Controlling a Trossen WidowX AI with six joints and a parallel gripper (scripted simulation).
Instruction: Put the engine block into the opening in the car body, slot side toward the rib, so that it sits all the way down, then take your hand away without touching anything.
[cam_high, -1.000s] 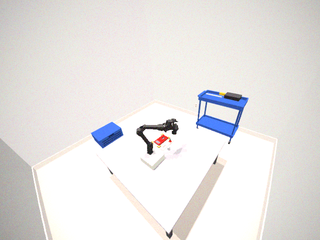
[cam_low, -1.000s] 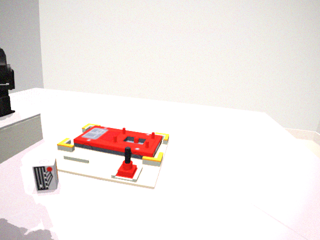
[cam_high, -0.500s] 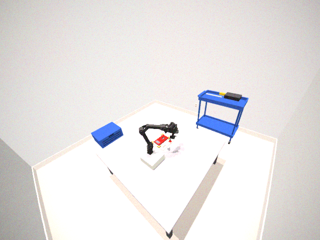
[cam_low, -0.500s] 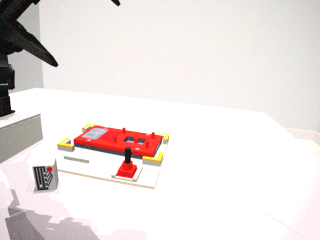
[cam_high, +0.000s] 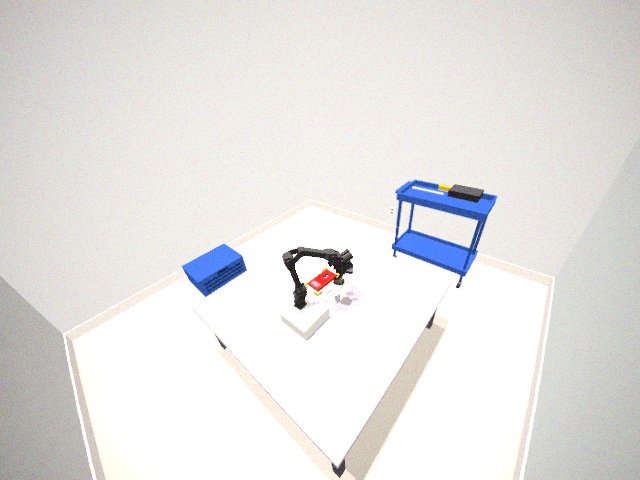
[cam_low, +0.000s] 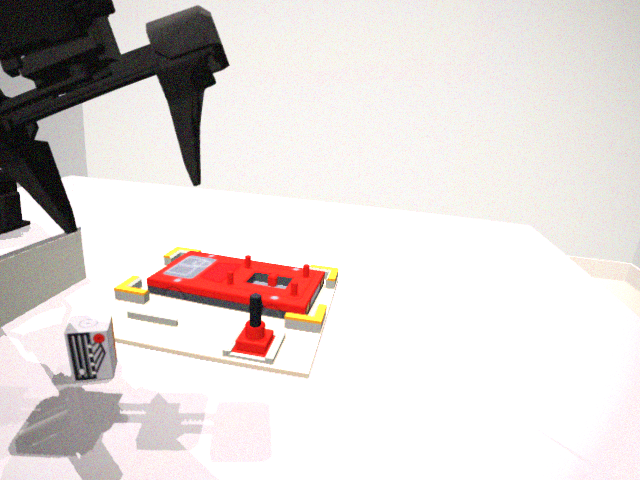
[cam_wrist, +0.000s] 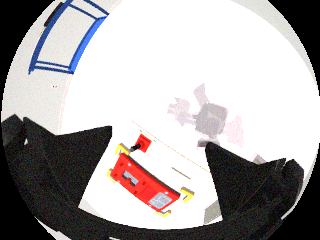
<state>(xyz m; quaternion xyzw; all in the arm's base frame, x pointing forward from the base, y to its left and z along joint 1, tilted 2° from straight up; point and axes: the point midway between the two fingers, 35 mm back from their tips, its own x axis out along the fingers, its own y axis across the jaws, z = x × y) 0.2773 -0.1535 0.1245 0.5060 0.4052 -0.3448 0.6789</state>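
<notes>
The red car body (cam_low: 217, 279) (cam_wrist: 136, 182) (cam_high: 320, 281) lies flat in a white fixture (cam_low: 206, 338) with yellow corner brackets. Its rectangular opening (cam_low: 268, 280) is empty. The engine block (cam_low: 90, 349) (cam_wrist: 214, 120), a small grey cube with black stripes and a red dot on one face, stands on the table left of the fixture, apart from it. My gripper (cam_low: 131, 204) (cam_wrist: 158, 136) (cam_high: 342, 272) is open and empty. It hangs above the table, higher than the car body and the block, touching neither.
A red clamp with a black post (cam_low: 254, 328) stands at the fixture's front edge. The arm's grey base block (cam_low: 41, 268) (cam_high: 306, 321) is at the left. A blue cart (cam_high: 444, 222) (cam_wrist: 67, 34) and a blue box (cam_high: 214, 268) stand off the table.
</notes>
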